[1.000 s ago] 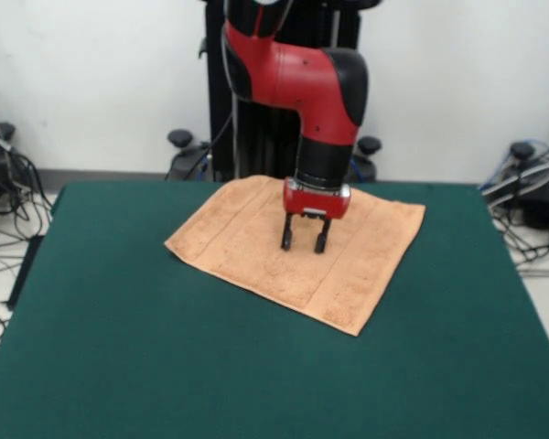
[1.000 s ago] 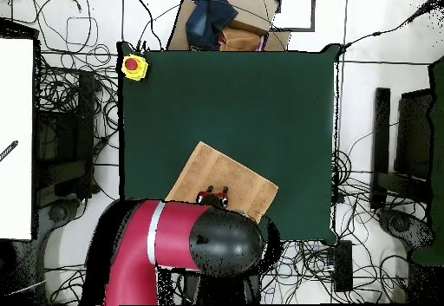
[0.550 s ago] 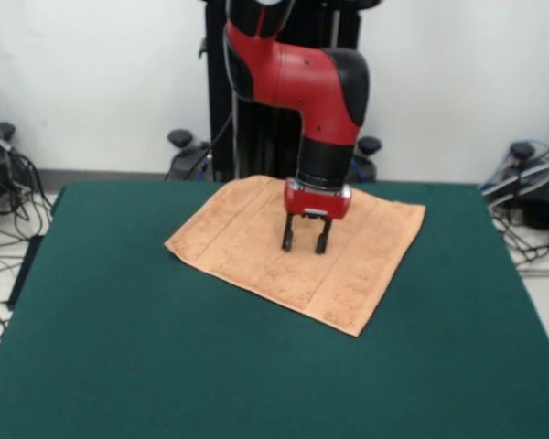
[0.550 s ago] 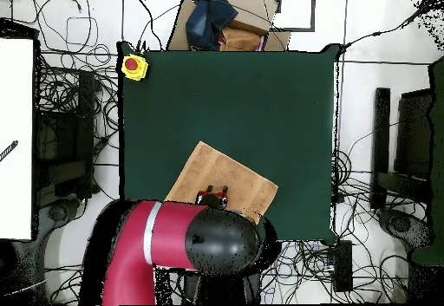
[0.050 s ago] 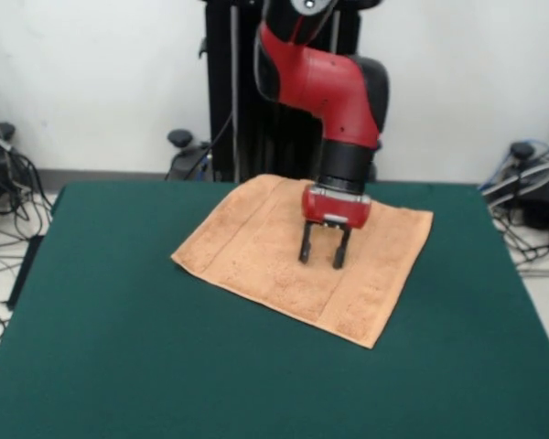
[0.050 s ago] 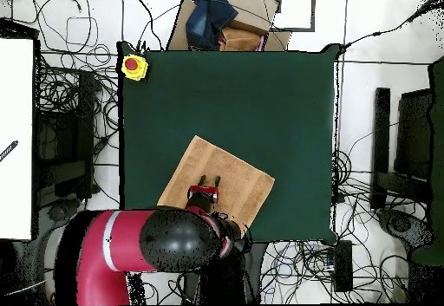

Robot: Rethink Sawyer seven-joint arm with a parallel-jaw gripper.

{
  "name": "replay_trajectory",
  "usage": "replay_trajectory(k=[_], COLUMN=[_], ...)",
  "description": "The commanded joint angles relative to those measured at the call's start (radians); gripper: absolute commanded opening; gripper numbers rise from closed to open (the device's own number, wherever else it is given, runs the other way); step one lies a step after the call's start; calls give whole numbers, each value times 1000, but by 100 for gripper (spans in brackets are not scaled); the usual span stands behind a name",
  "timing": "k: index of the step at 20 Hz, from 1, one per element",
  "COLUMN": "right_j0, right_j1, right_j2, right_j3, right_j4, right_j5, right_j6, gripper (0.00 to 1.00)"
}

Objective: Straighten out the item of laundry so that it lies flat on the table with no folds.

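Note:
The item of laundry (image 5: 247, 245), a light orange-tan towel, lies spread out and turned at an angle on the far half of the dark green table (image 5: 119, 347). Faint band stripes run near its ends. I see no folds in it from the front. My gripper (image 5: 322, 262) is tilted over the towel's middle, open, with both fingertips (image 5: 306, 257) down on the cloth. From overhead, the towel (image 6: 241, 177) sits close to the table's (image 6: 260, 94) bottom edge. There the gripper (image 6: 208, 185) is on its lower left part, and the arm hides the towel's bottom corner.
A yellow box with a red button (image 6: 133, 65) sits at the table's top left corner in the overhead view. A cardboard box with dark blue cloth (image 6: 224, 18) lies beyond the top edge. Cables cover the floor around the table.
In the front view the arm and gripper have moved right and a little toward the camera. The towel has shifted the same way under the fingertips.

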Motion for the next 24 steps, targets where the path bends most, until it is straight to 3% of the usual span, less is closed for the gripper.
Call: replay_trajectory(k=[1, 9, 10, 12, 14, 16, 18, 21, 24], right_j0=[15, -7, -21, -142, -238, -280, -293, -327, -322], right_j1=[34, -9, -31, -167, -364, -489, -551, -482, -354], right_j2=[69, 70, 83, 156, 194, 209, 210, 229, 210], right_j3=[-223, -177, -147, -21, 143, 226, 248, 187, 70], right_j4=[57, 23, 21, -131, -226, -256, -273, -309, -354], right_j5=[-97, 16, 109, 475, 771, 931, 994, 1031, 952], right_j6=[129, 142, 143, 119, 46, -5, -27, -35, 4], gripper=[100, 100, 100, 100, 100, 100, 100, 100, 100])
